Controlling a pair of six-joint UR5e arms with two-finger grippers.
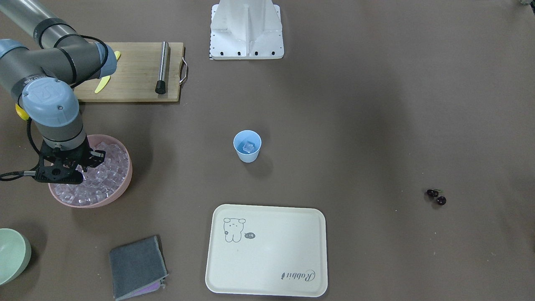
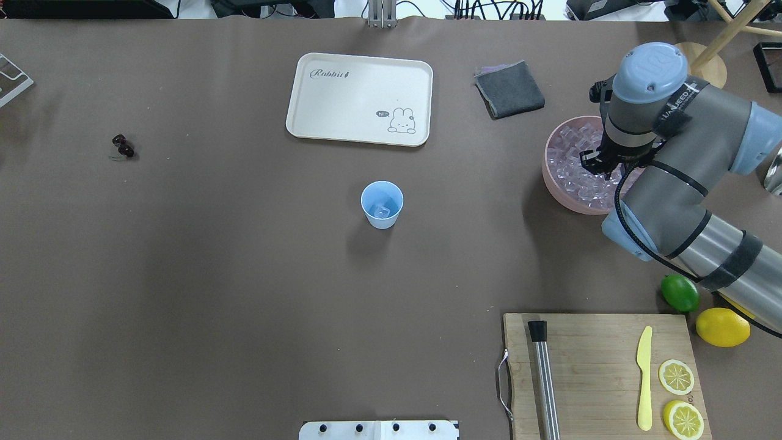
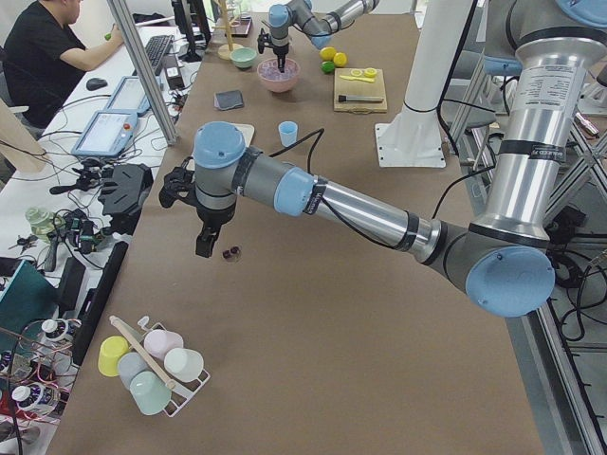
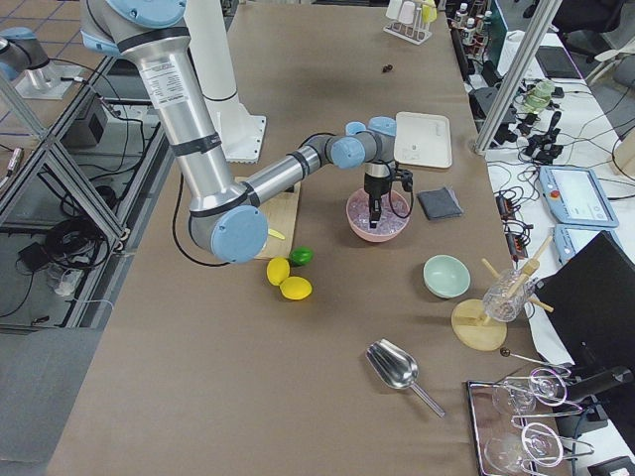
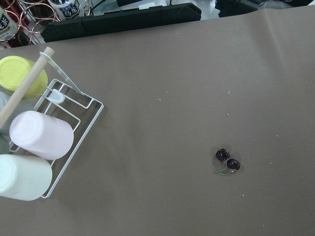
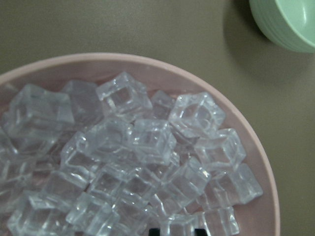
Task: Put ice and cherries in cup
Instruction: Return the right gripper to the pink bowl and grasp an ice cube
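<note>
The light-blue cup (image 1: 247,146) stands mid-table with one ice cube (image 2: 382,211) inside. The other ice (image 6: 147,142) fills the pink bowl (image 1: 125,177). My right gripper (image 1: 92,158) is down among the cubes. Its fingertips (image 6: 155,231) stand about one cube apart at the wrist view's bottom edge, with a cube between them. The cherries (image 1: 436,197) lie on the table far to the other side. My left gripper (image 3: 203,248) hangs high above and beside them (image 3: 230,252). I cannot tell whether it is open. The left wrist view shows the cherries (image 5: 227,161) and a cup rack.
A cream tray (image 1: 267,251) and a grey cloth (image 1: 136,267) lie beyond the cup. A cutting board (image 1: 133,71) with a metal muddler (image 1: 162,67) sits by the right arm. A pale green bowl (image 6: 290,24) is beside the pink bowl. A cup rack (image 5: 49,142) stands near the cherries.
</note>
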